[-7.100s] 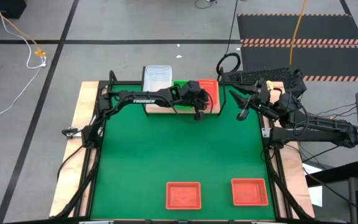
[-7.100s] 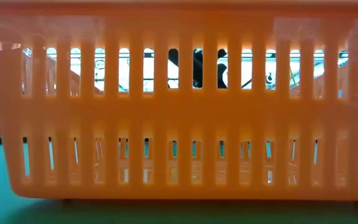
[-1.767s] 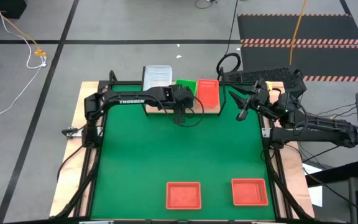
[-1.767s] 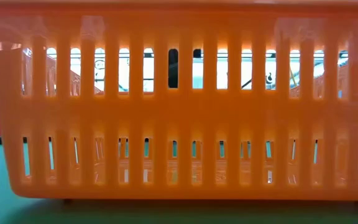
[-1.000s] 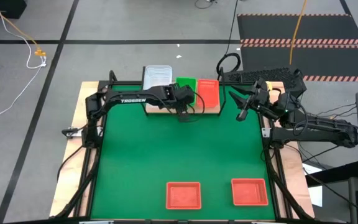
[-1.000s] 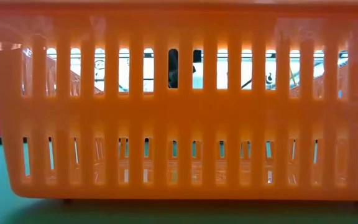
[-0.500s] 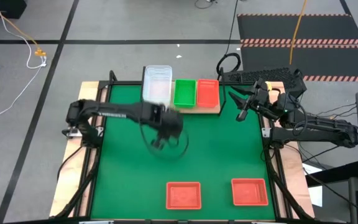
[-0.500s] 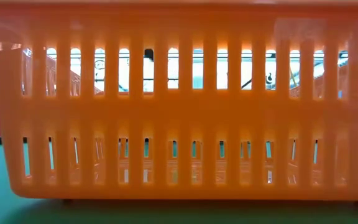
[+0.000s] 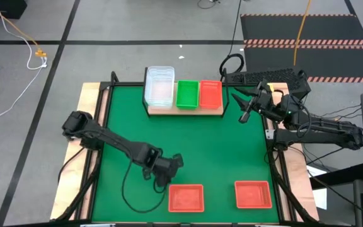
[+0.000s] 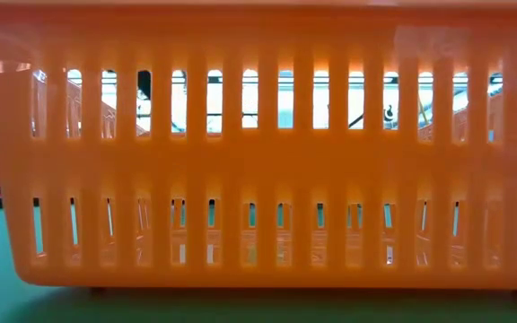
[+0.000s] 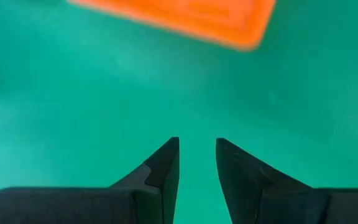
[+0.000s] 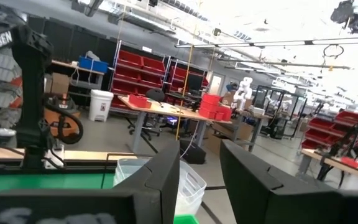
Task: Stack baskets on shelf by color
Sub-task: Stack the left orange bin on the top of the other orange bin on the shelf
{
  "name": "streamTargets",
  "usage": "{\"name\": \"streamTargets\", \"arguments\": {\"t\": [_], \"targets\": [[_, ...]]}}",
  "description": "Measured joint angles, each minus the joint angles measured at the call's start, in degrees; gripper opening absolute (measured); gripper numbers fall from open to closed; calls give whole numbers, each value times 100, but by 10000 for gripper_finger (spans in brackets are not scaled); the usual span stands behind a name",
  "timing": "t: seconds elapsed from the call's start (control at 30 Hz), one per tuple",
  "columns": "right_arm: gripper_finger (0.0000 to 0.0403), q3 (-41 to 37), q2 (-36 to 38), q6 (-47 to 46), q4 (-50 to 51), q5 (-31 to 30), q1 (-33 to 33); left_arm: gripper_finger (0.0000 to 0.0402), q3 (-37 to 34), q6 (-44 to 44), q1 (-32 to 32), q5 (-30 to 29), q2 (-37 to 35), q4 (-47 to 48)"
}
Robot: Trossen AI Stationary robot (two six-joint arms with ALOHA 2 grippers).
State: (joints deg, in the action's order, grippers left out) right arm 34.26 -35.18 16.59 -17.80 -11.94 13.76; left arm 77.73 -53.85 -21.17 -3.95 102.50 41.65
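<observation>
On the green mat, the left gripper hangs slightly parted and empty, just beside a red-orange basket. Clear, green and red baskets sit on the shelf. The right gripper waits near the shelf's end, apparently narrowly open, holding nothing.

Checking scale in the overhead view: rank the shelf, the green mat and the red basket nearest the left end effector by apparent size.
1. Green mat, by far the largest.
2. Shelf, about three baskets wide.
3. Red basket, smallest; the left end effector is just beside it.
</observation>
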Motion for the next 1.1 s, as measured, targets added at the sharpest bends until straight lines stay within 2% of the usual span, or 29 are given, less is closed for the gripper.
{"name": "streamTargets", "arguments": {"t": [0.23,0.5,0.63,0.77,0.93,1.1], "targets": [[112,0,-53,57,-35,0,0,108,44,-296,-214,743,-4,-492],[112,-2,-151,-19,-1,2,0,108,46,-199,-485,857,478,-723],[112,-2,-160,325,-94,-4,0,108,34,-63,-360,860,601,-739],[112,-2,-162,674,-184,-7,0,108,44,-338,-193,879,566,-751],[112,-2,-162,758,-349,-9,0,108,42,-381,-40,1269,567,-872],[112,-2,-162,758,-356,-12,0,70,44,-16,22,1530,747,-1157]]}}
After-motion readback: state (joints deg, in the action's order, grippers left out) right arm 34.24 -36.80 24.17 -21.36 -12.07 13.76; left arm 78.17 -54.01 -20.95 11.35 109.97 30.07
